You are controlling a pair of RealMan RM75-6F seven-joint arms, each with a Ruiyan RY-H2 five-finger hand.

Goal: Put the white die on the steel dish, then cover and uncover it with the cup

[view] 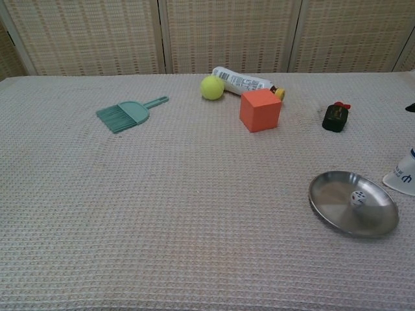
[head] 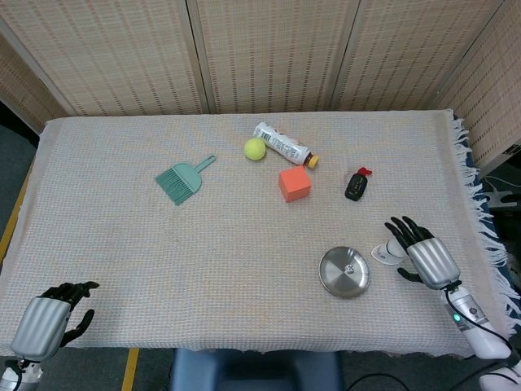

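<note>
I see the die [view: 357, 198] resting in the dish [view: 337, 210], lower right of frame. The cup [view: 403, 175] stands mouth-down just beside it. My right hand [head: 425, 255] is spread wide, empty; my left hand [head: 50, 318] is curled, empty.

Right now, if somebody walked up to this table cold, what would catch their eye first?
Probably the steel dish near the front right, with the white die sitting in it. Just to its right stands a white cup, mouth down on the cloth, with the right hand beside it, fingers spread. Further back, the orange cube stands out by its colour.
</note>
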